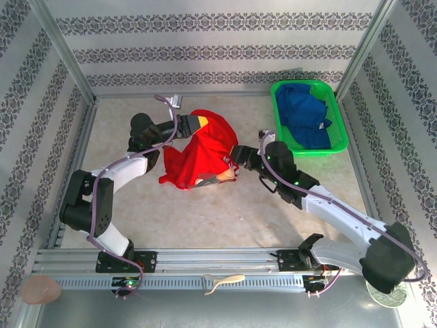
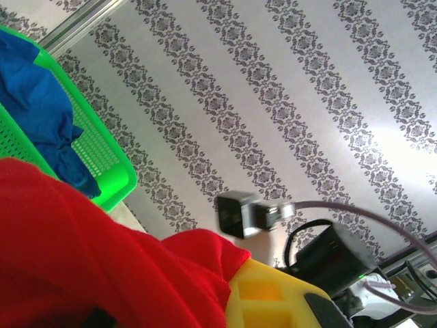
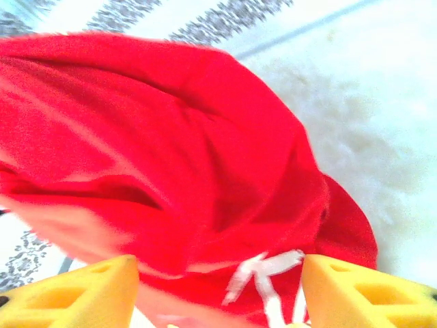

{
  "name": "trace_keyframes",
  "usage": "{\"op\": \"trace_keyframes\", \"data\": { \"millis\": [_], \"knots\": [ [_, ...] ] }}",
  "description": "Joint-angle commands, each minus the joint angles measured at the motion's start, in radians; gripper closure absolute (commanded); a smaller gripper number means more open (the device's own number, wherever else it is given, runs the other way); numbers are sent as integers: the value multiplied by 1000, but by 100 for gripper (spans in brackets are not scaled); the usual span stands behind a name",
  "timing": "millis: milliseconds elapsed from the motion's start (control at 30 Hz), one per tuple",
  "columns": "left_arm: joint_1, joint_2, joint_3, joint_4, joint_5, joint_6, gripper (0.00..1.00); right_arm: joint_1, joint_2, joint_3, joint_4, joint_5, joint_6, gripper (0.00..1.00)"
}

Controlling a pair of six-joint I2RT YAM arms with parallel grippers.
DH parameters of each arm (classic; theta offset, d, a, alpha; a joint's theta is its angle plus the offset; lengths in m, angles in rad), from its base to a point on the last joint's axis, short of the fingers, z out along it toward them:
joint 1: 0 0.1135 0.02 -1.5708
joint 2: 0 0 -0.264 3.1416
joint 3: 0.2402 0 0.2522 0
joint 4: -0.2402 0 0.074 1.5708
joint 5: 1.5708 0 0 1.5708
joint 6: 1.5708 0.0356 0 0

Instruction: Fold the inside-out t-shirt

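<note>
The bright red short-sleeved cloth t-shirt [image 1: 201, 156] sits bunched mid-frame on the pale speckled table [image 1: 205, 219]. Its upper edge is hoisted by the left gripper [image 1: 196, 124], yellow fingers pressed together on the cloth. At the shirt's lower right, the right gripper [image 1: 230, 173] has its fingers spread wide, with red fabric and a white print [image 3: 265, 273] bulging between them, not clamped as far as I can tell. This reads as the spreading-out stage: nothing is flat yet. Next, I'd say, the right one must close on a hem so both can stretch the shirt out. The count: one red shirt, one green plastic basket [image 1: 275, 109] at upper right, one blue garment [image 1: 304, 113] inside it, and two grippers.
</note>
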Motion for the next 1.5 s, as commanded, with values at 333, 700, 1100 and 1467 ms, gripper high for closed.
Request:
{"op": "trace_keyframes", "data": {
  "millis": [333,700,1100,1467],
  "knots": [
    [18,-48,-10,113,10,-22,100,41,221,331,-72,-115,-198,32],
    [27,-31,-24,155,33,-66,100,-47,395,386,27,-336,-189,98],
    [88,25,-39,-37,-23,62,72,-108,194,239,295,-621,10,100],
    [78,-425,-139,-853,-494,590,34,-144,285,183,632,-652,250,100]
  ]
}}
